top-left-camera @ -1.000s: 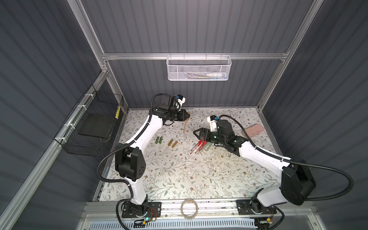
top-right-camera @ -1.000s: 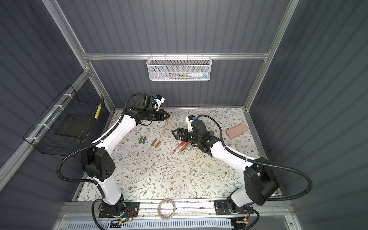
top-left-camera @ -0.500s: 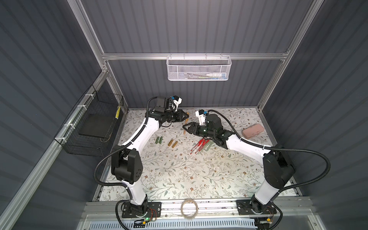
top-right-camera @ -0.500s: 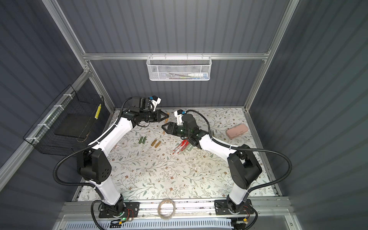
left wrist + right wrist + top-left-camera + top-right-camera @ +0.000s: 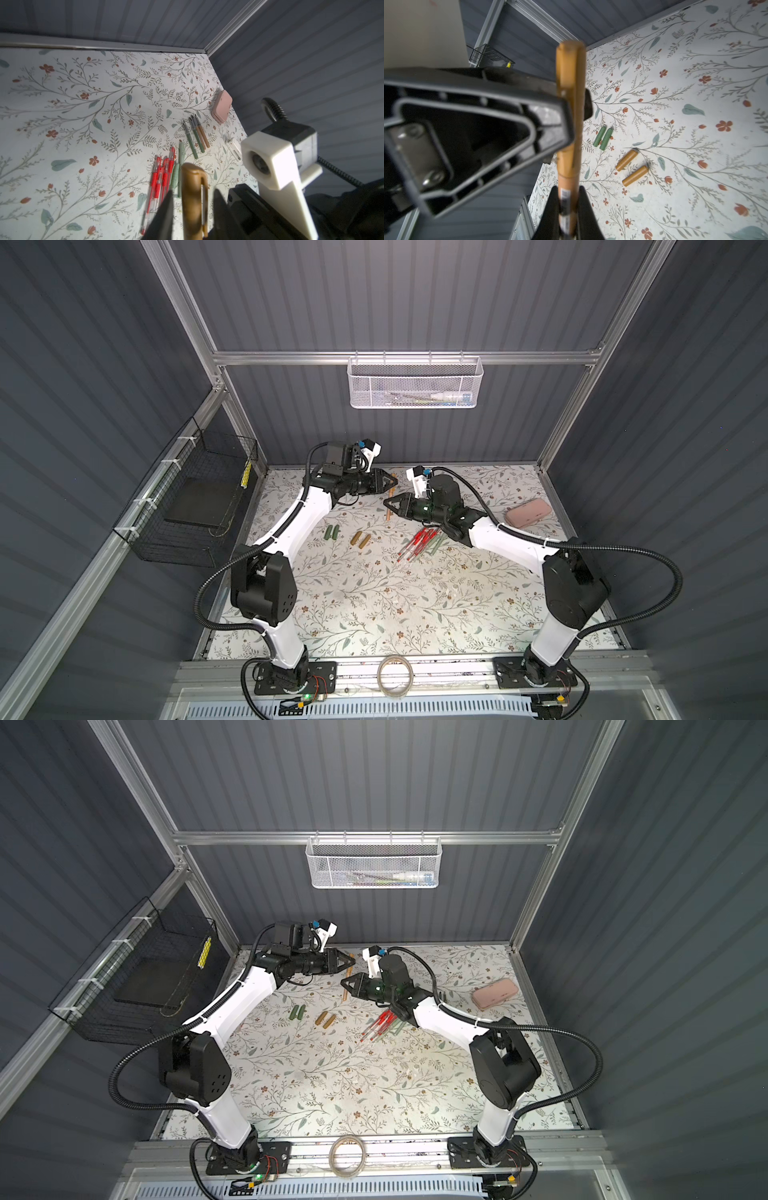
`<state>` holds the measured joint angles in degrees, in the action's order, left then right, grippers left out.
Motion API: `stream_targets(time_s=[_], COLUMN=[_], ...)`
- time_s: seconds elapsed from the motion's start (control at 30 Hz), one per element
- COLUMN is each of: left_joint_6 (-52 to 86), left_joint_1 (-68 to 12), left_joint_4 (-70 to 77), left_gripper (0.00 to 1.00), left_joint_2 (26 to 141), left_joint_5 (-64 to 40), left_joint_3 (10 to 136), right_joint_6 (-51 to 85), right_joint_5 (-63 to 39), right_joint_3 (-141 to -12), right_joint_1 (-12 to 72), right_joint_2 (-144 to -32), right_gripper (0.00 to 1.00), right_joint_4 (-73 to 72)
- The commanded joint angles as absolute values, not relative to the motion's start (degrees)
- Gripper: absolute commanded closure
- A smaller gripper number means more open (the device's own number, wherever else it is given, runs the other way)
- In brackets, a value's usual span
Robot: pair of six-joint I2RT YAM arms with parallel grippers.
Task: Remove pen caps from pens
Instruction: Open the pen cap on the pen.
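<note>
Grip shifts: our right fingers (image 5: 550,214) now clamp the slim golden-brown pen (image 5: 568,184); our left fingers (image 5: 163,218) part, freeing its still-seated stubby clipped cap (image 5: 191,197).

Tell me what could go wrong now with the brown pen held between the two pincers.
1. The left pincer stands open around the golden-brown cap, with gaps on both sides. A pull now would likely leave the cap on.
2. Only the right pincer grips the pen, by its barrel. If the left one closes off-centre on the cap, it could tilt the pen or twist it loose.
</note>
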<state>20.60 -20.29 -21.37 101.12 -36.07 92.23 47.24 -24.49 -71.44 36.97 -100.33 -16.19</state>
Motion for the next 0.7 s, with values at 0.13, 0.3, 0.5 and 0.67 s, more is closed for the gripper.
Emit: stream_targets(time_s=[0.13, 0.3, 0.5, 0.67], left_joint_6=[17.1, 23.2, 34.3, 39.6], left_joint_1=[-19.6, -15.8, -14.4, -14.4], left_joint_4=[-22.6, -14.2, 5.5, 15.6], left_gripper=[0.43, 0.43, 0.41, 0.40], left_joint_2=[97.4, 96.6, 96.1, 96.4], left_joint_5=[-43.3, -53.0, -63.4, -64.1], left_joint_3=[91.8, 87.9, 78.1, 73.9], right_joint_6=[47.0, 51.6, 56.2, 56.5], right_joint_5=[-31.1, -37.3, -42.7, -43.9], right_joint_3=[-64.4, -59.7, -58.8, -59.7], right_joint_1=[34.3, 32.3, 32.0, 32.4], right_joint_2=[-96.3, -95.7, -97.2, -98.1], right_gripper=[1.00, 1.00, 1.00, 1.00], right_joint_4=[-25.9, -36.8, -46.2, -46.8])
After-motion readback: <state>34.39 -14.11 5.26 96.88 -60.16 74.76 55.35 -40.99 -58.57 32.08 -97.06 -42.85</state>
